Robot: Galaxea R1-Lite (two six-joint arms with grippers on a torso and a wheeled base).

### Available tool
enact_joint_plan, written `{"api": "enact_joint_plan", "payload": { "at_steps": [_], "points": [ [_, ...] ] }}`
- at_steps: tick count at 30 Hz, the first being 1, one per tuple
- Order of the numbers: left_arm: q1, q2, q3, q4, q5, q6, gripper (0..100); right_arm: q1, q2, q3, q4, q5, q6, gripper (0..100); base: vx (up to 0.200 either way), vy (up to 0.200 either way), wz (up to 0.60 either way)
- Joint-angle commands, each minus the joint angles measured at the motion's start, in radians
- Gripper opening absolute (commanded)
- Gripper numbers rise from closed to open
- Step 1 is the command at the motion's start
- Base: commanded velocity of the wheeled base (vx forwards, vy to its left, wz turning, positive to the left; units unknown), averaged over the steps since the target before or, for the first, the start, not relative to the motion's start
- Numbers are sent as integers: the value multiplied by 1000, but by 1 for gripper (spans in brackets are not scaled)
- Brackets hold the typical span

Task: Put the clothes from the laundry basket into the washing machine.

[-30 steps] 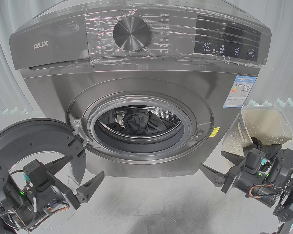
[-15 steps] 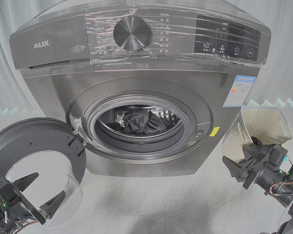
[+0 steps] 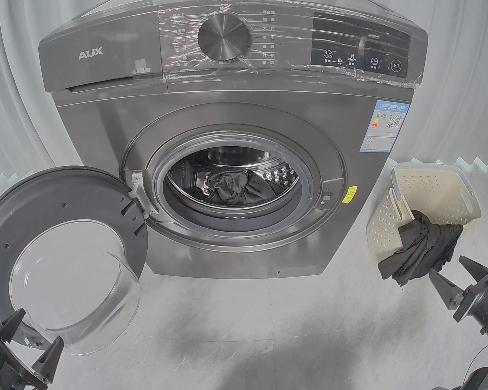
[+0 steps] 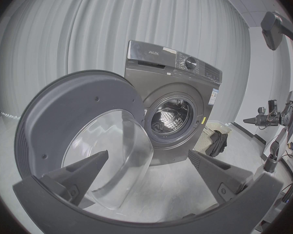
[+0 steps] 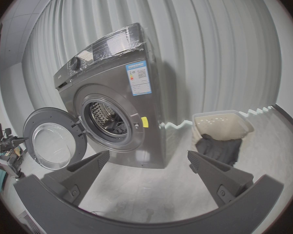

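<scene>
The grey washing machine [image 3: 228,98] stands ahead with its round door [image 3: 65,245] swung open to the left. Dark clothes [image 3: 236,186] lie inside the drum. To the machine's right stands a cream laundry basket [image 3: 444,190], and a dark garment [image 3: 423,247] hangs over its front rim down to the floor. My left gripper [image 3: 30,339] is open and empty at the lower left, below the door. My right gripper [image 3: 461,280] is open and empty at the lower right, just in front of the hanging garment. The basket [image 5: 223,122] and garment [image 5: 218,148] lie beyond my right gripper [image 5: 146,168].
Pale floor [image 3: 265,326] stretches in front of the machine. A ribbed white curtain [image 3: 466,71] runs behind and on both sides. The open door [image 4: 81,127] with its clear bowl stands close ahead of my left gripper [image 4: 146,168].
The head view has pulled back from the machine. Both grippers have drawn back toward the lower corners. My right gripper has come away from the basket, and the dark garment now hangs over its rim.
</scene>
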Motion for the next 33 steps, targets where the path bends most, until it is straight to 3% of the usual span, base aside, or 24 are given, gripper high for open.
{"api": "enact_joint_plan", "payload": {
  "at_steps": [1,8,9,11,16,19,20,23,24,25,26,28,29,30,33],
  "points": [
    [98,-150,17,76,-46,7,100,-107,-324,17,218,-1,-9,100,-200,0,0],
    [160,-194,17,136,-51,12,100,-188,-520,17,376,25,-40,100,-86,0,0],
    [166,-198,17,156,-51,12,100,-229,-609,17,424,85,-66,100,0,0,0],
    [167,-198,17,156,-51,14,100,-266,-687,17,484,138,-89,100,0,0,0],
    [238,-198,17,156,-49,43,100,-366,-887,17,682,250,-132,100,0,0,0],
    [261,-199,17,156,-46,46,100,-443,-960,16,795,296,-157,100,0,0,0],
    [261,-199,17,156,-46,47,100,-446,-965,14,800,296,-160,100,0,0,0],
    [284,-199,17,157,1,70,100,-444,-973,11,820,212,-187,100,0,0,0],
    [291,-201,17,156,9,72,100,-444,-973,11,820,203,-187,100,0,0,0],
    [353,-217,16,167,40,93,100,-444,-973,13,821,192,-175,100,0,0,0],
    [380,-244,16,168,34,99,100,-444,-973,11,823,192,-172,100,0,0,0],
    [376,-282,17,167,-22,104,100,-443,-973,16,840,204,-172,100,0,0,0],
    [376,-282,17,167,-22,104,100,-443,-973,16,840,204,-172,100,0,0,0],
    [367,-290,17,171,-95,89,100,-439,-973,14,846,227,-166,100,0,0,0],
    [361,-287,11,242,-147,55,100,-439,-973,16,843,227,-155,100,0,0,0]
  ]
}}
